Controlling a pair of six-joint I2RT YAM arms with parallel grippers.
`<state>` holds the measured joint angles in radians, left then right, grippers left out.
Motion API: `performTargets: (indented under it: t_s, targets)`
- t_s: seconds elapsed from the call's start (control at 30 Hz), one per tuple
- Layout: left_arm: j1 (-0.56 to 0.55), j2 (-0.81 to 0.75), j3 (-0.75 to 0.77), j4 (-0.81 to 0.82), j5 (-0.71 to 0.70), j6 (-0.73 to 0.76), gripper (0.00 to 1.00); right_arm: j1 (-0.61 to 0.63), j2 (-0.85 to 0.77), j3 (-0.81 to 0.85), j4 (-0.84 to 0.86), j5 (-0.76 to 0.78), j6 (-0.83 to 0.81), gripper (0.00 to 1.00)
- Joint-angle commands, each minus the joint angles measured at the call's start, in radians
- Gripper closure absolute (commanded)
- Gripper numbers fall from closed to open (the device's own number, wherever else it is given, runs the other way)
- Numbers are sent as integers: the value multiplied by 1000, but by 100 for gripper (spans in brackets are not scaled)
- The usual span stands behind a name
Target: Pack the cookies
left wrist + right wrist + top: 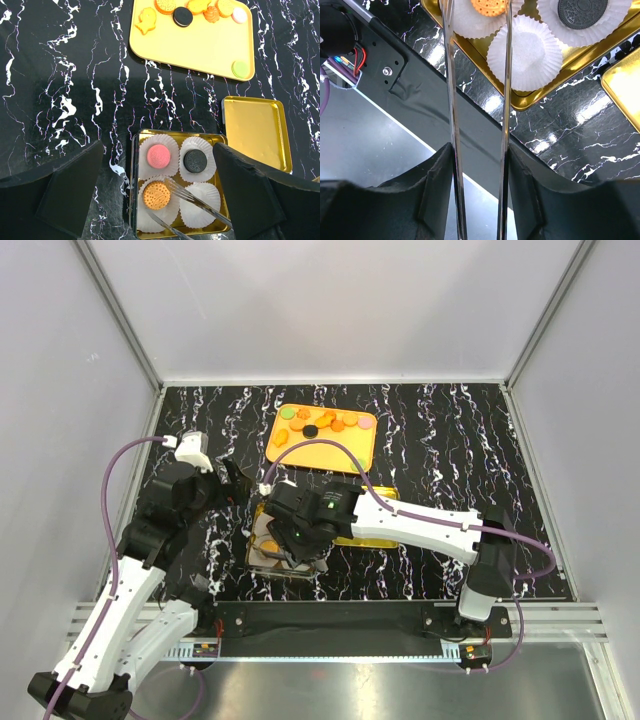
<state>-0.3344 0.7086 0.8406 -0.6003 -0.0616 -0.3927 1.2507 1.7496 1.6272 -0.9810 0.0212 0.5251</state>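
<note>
Black marbled counter (pixel 60 75) | right hand (pixel 479 160) clenched steel tongs (pixel 505 100) | left hand (pixel 159 170) hung released, empty | small flat coloured cookies (pixel 183 16) seemed light, stiff, brittle; pinch rims gently

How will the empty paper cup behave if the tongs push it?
The empty paper cup looks thin and pleated, so probably light and floppy; squeezing may crumple it. Nothing sits in it, so the tongs could likely slide it within the tin.

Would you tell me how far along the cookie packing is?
Done: pink cookie, black cookie and orange cookie sit in the tin. In hand: the right gripper holds tongs, tips straddling the orange one. Remaining: one paper cup is empty, more cookies wait on the tray, lid off.
</note>
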Motion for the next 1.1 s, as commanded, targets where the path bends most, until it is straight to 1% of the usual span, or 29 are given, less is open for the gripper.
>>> performTargets:
  t_s: [0.0,0.13,0.27,0.4,0.43,0.57,0.6,0.63,0.67,0.77,0.83,0.87,0.9,0.97,1.0,1.07]
  targets:
    - [5,-8,3,37,16,-5,1,12,-7,26,16,9,6,47]
    - [5,-9,5,37,16,-5,1,12,-39,55,-11,31,-23,47]
    - [5,-14,6,36,11,-5,1,-13,-79,115,-96,85,-46,48]
    - [5,-26,5,39,2,-6,1,-106,-140,94,-88,57,-71,50]
    - [5,-29,5,37,2,-6,1,-155,-145,94,-85,53,-88,51]
    - [5,-24,5,37,5,-6,1,-276,-141,118,-70,65,-140,51]
    - [5,-26,5,37,6,-6,1,-301,-128,134,-62,66,-149,51]
    - [6,-26,5,37,8,-6,1,-359,-121,141,-56,66,-167,50]
    - [5,-26,5,40,8,-6,1,-388,-111,149,-38,65,-174,51]
    - [6,-24,3,40,11,-6,1,-489,-53,195,-13,97,-198,50]
    - [5,-23,3,40,17,-6,1,-531,16,259,-10,106,-220,48]
    - [3,-23,3,40,19,-6,1,-563,72,285,-8,100,-226,48]
    - [5,-21,3,43,20,-6,1,-574,103,343,-11,98,-238,47]
    - [6,-20,3,42,22,-6,1,-612,192,402,-25,83,-247,47]
    - [6,-21,3,42,22,-6,1,-625,221,463,-33,86,-249,47]
    - [6,-21,2,43,25,-6,1,-648,295,520,-45,82,-251,47]
